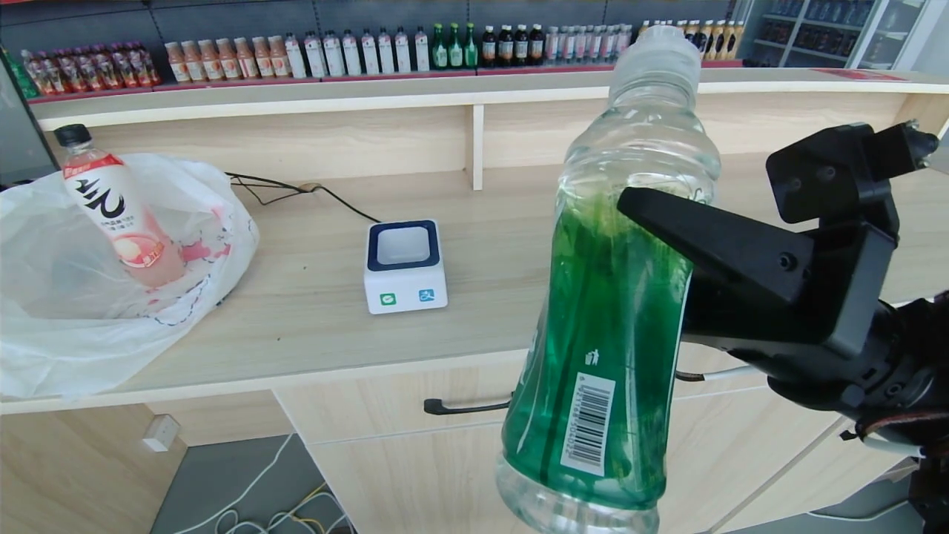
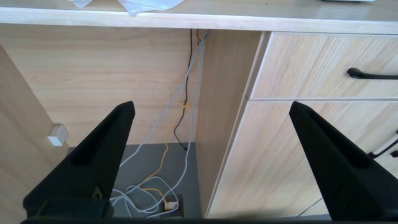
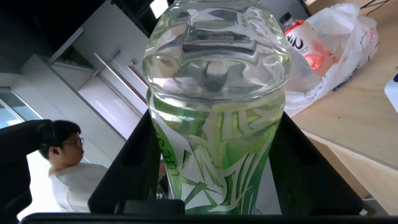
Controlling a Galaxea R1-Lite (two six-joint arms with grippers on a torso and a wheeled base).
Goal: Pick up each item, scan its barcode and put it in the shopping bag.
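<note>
Closest to the camera is the green bottle [image 1: 615, 311], held up in the air and tilted a bit, cap end up. The right tool [image 3: 214, 186] has it clamped around the middle, one finger on each side of the body, closed snug on it. The barcode [image 1: 587, 423] sits low on the label and faces back toward the robot's head, not toward the scanner.

Down lower, the left tool [image 2: 208, 118] hangs in front of the cupboard under the desk [image 1: 311, 319], fingers spread wide with nothing in them.

On the desk, the little white scanner [image 1: 405, 265] sits window up, off to the left of the held bottle and well apart from it. Further left is the shopping bag [image 1: 44, 311], mouth open, with a pink bottle [image 1: 122, 215] already standing inside, leaning slightly.

Way in the back is a shelf [image 1: 371, 52] lined with drinks.

Progress-wise, I'd say one item looks bagged and the green bottle is at the picked-up stage. What's left for it, as far as I can judge: turn the barcode to the scanner window, then carry it over to the bag.
</note>
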